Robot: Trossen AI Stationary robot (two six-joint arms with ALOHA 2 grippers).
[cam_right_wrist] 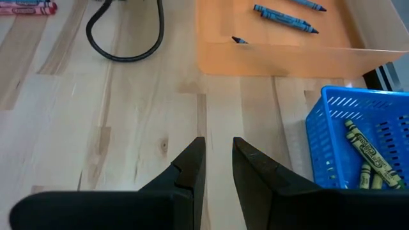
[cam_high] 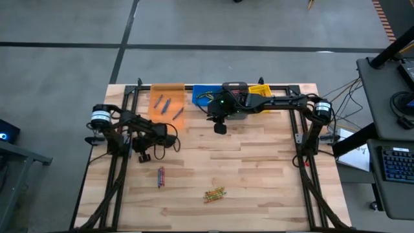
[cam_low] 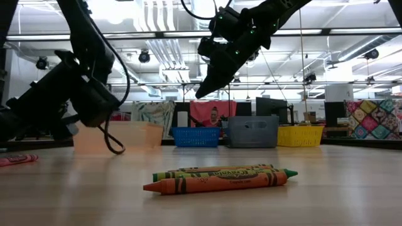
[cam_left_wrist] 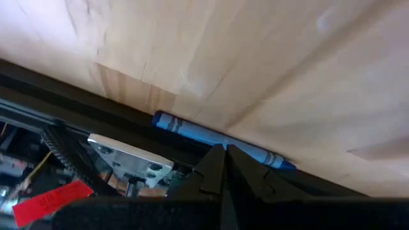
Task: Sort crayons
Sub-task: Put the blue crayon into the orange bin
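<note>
Crayon (cam_left_wrist: 217, 140) beyond closed left fingers (cam_left_wrist: 214, 169).

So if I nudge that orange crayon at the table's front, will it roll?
Probably: the orange crayon looks round and lies flat on smooth wood. The green crayons touching it may block rolling that way. It looks stiff and light, and its paper wrapper should help the grip.
</note>
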